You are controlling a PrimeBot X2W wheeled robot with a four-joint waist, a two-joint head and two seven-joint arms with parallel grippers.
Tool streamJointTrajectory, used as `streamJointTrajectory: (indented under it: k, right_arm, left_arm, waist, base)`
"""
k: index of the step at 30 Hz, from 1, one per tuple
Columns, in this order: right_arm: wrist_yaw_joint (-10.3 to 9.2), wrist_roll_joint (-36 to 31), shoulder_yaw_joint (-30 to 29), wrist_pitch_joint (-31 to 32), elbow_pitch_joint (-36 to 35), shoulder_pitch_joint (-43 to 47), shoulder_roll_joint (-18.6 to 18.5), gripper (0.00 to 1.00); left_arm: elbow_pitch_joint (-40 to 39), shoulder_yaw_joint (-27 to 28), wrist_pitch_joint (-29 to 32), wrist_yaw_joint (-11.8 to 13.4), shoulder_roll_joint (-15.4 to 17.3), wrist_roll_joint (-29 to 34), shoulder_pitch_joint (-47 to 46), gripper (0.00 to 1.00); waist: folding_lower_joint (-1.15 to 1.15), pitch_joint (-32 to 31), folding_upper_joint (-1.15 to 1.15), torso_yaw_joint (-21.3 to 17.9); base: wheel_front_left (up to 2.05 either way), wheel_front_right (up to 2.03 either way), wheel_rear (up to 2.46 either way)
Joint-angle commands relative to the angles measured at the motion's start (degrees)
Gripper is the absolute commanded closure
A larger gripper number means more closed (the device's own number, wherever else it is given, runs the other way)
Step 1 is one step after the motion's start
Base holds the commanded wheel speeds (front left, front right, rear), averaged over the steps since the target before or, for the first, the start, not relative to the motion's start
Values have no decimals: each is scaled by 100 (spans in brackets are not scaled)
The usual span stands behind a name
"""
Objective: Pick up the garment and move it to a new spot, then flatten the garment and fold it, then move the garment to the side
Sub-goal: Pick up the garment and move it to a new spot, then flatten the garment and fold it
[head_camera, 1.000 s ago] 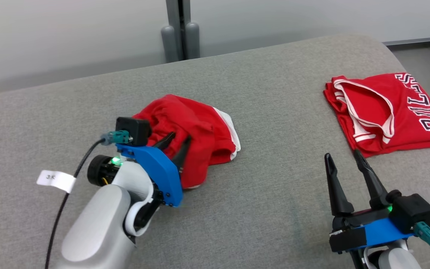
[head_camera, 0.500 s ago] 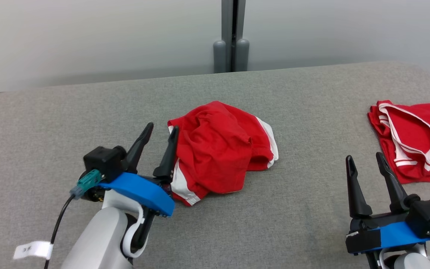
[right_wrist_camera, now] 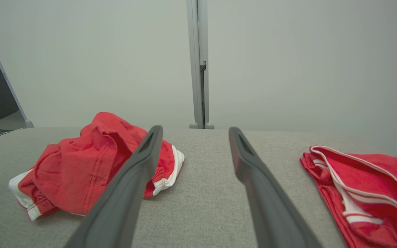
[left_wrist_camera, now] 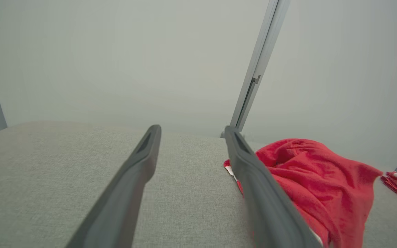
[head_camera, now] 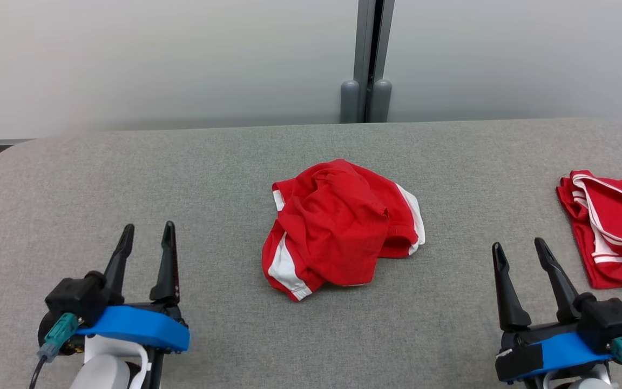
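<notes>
left gripper (head_camera: pixel 148 227): jaws wide, holding nothing, over grey padded surface (head_camera: pixel 127 173) | right gripper (head_camera: pixel 519 244): jaws wide, holding nothing | crumpled red shorts (head_camera: pixel 338 227): heaped between the grippers, ahead-right of the left fingers, touching neither | folded red jersey (head_camera: pixel 621 227): just right of and beyond right gripper | grey post (head_camera: pixel 367 102): farthest back

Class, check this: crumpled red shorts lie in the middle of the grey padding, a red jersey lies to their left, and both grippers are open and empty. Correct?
No: the head view shows the red jersey to the right of the crumpled red shorts. Otherwise right: shorts central on the grey padding, left gripper and right gripper open and empty.
</notes>
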Motion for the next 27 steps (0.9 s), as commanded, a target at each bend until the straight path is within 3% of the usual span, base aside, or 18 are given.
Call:
streamJointTrajectory:
  k: [1,11,27]
  right_arm:
    - [0,27,4,20,13,77,-4,0]
    - [0,128,-93,111,290,304,-3,0]
    - [0,214,83,170,345,286,-4,0]
  left_arm:
    - [-25,70,-21,25,43,67,81,0]
    - [152,571,-24,-19,137,235,490,0]
    - [200,627,-25,-36,77,298,504,0]
  waist:
    - [1,-15,0,-2]
    - [1,-247,0,-23]
    - [1,-267,0,-27]
  base:
    - [0,0,0]
    - [0,0,0]
    - [0,0,0]
